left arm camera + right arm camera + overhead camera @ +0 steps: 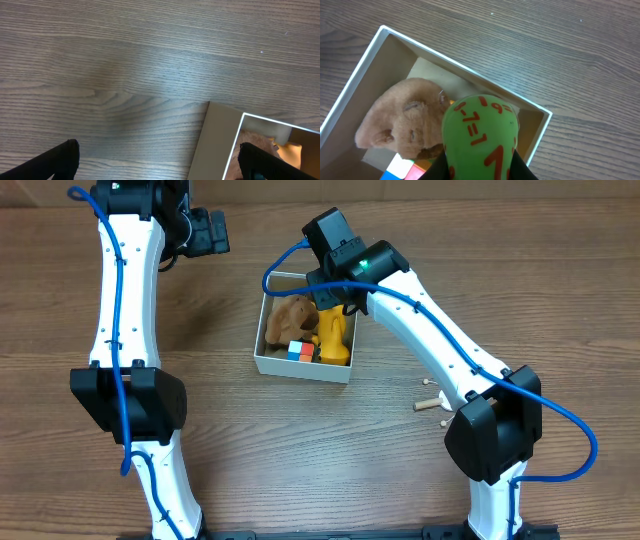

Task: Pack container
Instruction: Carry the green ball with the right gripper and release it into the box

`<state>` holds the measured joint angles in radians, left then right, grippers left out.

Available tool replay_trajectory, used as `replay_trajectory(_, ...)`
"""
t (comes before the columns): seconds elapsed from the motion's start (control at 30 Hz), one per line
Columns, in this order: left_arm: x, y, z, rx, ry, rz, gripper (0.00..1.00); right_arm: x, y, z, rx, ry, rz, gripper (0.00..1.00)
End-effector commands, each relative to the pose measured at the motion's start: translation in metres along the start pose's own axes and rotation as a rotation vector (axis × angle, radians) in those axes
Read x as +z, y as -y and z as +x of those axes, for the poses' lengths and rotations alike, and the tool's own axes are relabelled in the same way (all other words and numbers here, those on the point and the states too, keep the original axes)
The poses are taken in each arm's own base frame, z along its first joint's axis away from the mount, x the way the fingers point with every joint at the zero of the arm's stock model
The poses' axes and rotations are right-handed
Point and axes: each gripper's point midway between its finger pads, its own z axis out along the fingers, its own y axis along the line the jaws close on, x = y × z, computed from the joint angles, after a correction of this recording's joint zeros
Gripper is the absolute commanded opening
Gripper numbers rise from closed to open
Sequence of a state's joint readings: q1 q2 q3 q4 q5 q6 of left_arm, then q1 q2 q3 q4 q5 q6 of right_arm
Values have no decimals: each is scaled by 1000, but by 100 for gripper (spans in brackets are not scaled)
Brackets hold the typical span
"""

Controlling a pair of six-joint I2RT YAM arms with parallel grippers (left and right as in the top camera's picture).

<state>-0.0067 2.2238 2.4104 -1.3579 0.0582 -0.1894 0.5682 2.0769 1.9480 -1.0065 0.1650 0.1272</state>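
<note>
The container (303, 368) is a shallow square box with white walls and a pale inside, at the table's middle. It holds a brown plush toy (293, 314), a yellow toy (336, 338) and a small coloured cube (299, 351). My right gripper (337, 288) hovers over the box's far right part. In the right wrist view the right gripper (480, 170) is shut on a green soft toy (479, 131) with red numbers, above the plush toy (400, 122) and the container (470, 66). My left gripper (207, 231) is open and empty at the far left; its view shows the container's corner (215, 140).
A small rattle drum with a wooden handle lies on the wood table (220, 460) to the right of the box, near the right arm's base. The left arm stretches along the table's left side.
</note>
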Motion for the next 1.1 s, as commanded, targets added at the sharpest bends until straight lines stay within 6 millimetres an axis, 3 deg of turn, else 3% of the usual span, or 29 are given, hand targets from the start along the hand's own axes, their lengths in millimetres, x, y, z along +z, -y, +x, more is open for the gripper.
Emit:
replay_trajectory(0.0,-8,3,-4,-10,23,1,100,15,6,7,2,-28,28,15)
replay_trajectory(0.1,-8,3,-4,-10,23,1,100,17,7,9,1,-35,29,44)
replay_trajectory(0.13,-8,3,-4,-10,23,1,100,17,7,10,0,-36,29,58)
replay_trajectory(0.23,-8,3,-4,-10,23,1,100,17,7,11,0,-40,30,73)
replay_trajectory(0.37,-8,3,-4,-10,23,1,100,16,7,10,0,-39,30,82)
replay_trajectory(0.6,-8,3,-4,-10,23,1,100,-3,8,2,2,-2,23,82)
replay_trajectory(0.7,-8,4,-4,-9,23,1,100,-18,13,1,6,10,36,71)
replay_trajectory(0.77,-8,3,-4,-10,23,1,100,-30,29,4,56,7,94,62)
replay_trajectory(0.9,-8,3,-4,-10,23,1,100,-52,60,20,226,-42,146,62)
replay_trajectory(1.07,-8,3,-4,-10,23,1,100,-70,103,67,381,-226,213,62)
